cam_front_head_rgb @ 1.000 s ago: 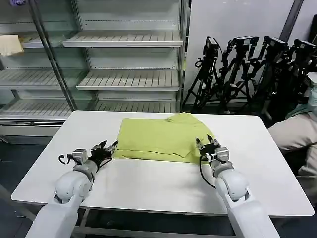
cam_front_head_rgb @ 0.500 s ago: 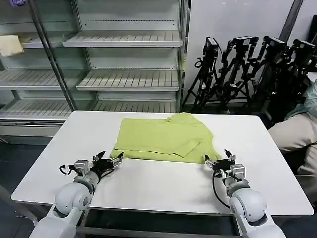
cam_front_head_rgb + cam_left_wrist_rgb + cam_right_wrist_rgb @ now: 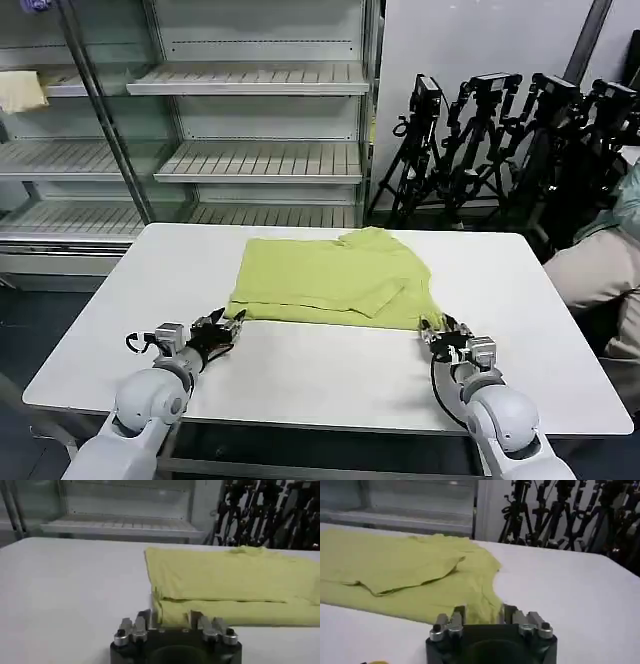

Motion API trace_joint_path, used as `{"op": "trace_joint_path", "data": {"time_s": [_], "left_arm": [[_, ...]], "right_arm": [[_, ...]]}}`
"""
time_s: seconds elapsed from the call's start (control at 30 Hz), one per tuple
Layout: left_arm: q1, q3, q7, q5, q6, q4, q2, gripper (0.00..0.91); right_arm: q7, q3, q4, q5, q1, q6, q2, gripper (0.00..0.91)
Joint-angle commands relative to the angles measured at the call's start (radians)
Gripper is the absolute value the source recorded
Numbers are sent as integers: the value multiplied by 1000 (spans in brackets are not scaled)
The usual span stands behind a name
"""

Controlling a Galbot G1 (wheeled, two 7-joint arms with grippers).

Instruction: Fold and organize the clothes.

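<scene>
The clothes are one lime T-shirt (image 3: pixel 335 280), lying partly folded on the white table (image 3: pixel 320 375), with a flap turned over its right part. My left gripper (image 3: pixel 230 321) is low over the table at the shirt's near left corner. In the left wrist view that gripper (image 3: pixel 170 616) is closed, and the corner of the shirt (image 3: pixel 220 580) lies between its fingers. At the near right corner sits my right gripper (image 3: pixel 440 326). The right wrist view shows it (image 3: pixel 483 612) closed too, on the shirt's hem (image 3: pixel 420 575).
Empty wire shelves (image 3: pixel 250 160) stand behind the table, with a cream cloth (image 3: pixel 20 90) on one at the left. Black tripods (image 3: pixel 500 140) cluster at the back right. A seated person (image 3: pixel 600 270) is beside the table's right edge.
Both grippers drew back from the shirt toward the table's near edge, and its near right corner spread out. In the last half second they closed on the two near corners.
</scene>
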Motion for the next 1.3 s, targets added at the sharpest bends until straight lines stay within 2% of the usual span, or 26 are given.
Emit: {"op": "trace_joint_path", "data": {"time_s": [0.03,0.33,0.63,0.8,1.03,1.27,1.3], "left_arm": [[-1,2,1,-1,4,5,2,10],[33,0,9,16,-5,-33,9,10],[301,-103,10,13,-25,-303,42,10],[460,-163,10,36,-24,-409,46,10],[565,-236,24,31,-33,-445,40,10],[612,-246,23,73,-54,-478,17,10],[623,-247,22,83,-56,-484,11,20]], "right_arm": [[-1,-2,-22,29,-4,-10,-1,0],[-6,7,57,17,-39,-10,-9,0],[-20,96,318,-16,-284,-8,-27,0],[-34,139,426,-65,-441,27,-30,0],[-43,166,490,-112,-587,96,-15,0],[-46,139,493,-121,-616,122,-6,0],[-45,138,488,-123,-613,125,-8,786]]}}
